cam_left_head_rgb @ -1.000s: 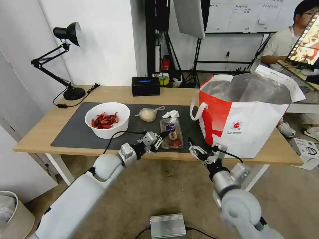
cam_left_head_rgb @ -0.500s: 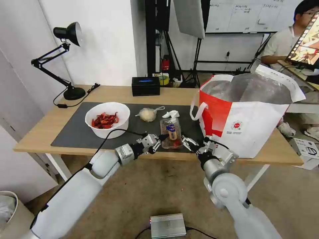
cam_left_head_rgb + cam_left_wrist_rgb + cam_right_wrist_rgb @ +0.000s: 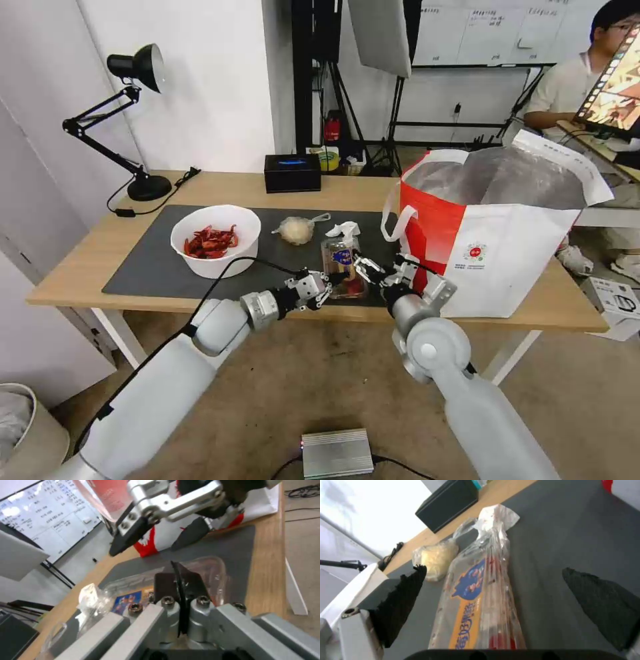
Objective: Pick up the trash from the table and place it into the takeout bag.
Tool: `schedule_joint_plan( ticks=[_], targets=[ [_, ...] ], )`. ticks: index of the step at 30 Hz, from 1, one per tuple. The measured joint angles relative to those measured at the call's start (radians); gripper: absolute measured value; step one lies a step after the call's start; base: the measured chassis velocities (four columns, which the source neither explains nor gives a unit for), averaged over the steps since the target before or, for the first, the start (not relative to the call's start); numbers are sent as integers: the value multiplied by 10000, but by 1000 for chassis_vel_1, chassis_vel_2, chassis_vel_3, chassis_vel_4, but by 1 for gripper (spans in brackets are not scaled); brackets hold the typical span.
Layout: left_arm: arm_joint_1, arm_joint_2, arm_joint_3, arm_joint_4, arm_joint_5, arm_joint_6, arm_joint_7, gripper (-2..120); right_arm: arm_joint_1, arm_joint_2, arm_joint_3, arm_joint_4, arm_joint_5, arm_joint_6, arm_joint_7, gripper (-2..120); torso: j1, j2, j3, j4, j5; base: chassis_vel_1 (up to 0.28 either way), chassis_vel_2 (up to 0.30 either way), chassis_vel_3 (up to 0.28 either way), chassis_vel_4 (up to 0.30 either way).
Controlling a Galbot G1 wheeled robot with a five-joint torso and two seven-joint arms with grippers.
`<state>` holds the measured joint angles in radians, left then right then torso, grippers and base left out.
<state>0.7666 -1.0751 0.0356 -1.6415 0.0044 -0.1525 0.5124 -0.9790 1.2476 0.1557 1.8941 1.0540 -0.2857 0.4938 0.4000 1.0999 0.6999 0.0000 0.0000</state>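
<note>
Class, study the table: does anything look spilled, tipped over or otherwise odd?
Nothing looks spilled. The crayfish shells sit inside the upright white bowl, and the takeout bag stands open. One oddity: a crumpled tissue rests against the clamshell box.

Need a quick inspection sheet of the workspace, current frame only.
Surface: light-wood table with dark grey mat.
Job's things: white bowl of red crayfish shells; clear clamshell box; knotted clear bag; crumpled tissue; white-and-red takeout bag, open.
Clutter: black tissue box; black desk lamp.
Grippers: left gripper shut, at the box's near end; right gripper open beside the box.
Cables: lamp cord on table.
Surroundings: tripods behind.
</note>
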Motion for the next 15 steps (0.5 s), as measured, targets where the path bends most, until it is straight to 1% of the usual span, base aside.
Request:
schedule_joint_plan(
  ticks=[5, 9, 15],
  targets=[
    [142, -135, -115, 54, 408, -103, 221, 0, -24, 212, 10, -132, 42, -49, -2, 100, 1, 0, 0, 0, 0, 0, 0, 0, 0],
    [315, -300, -196, 211, 894, -268, 372, 0, -17, 530, -42, -280, 35, -92, -2, 100, 0, 0, 1, 1, 0, 0, 0, 0, 0],
    [383, -416, -224, 285, 1067, -348, 401, 0, 41, 637, -59, -322, 170, -231, 130, 100, 0, 1, 0, 0, -1, 0, 0, 0, 0]
  ],
)
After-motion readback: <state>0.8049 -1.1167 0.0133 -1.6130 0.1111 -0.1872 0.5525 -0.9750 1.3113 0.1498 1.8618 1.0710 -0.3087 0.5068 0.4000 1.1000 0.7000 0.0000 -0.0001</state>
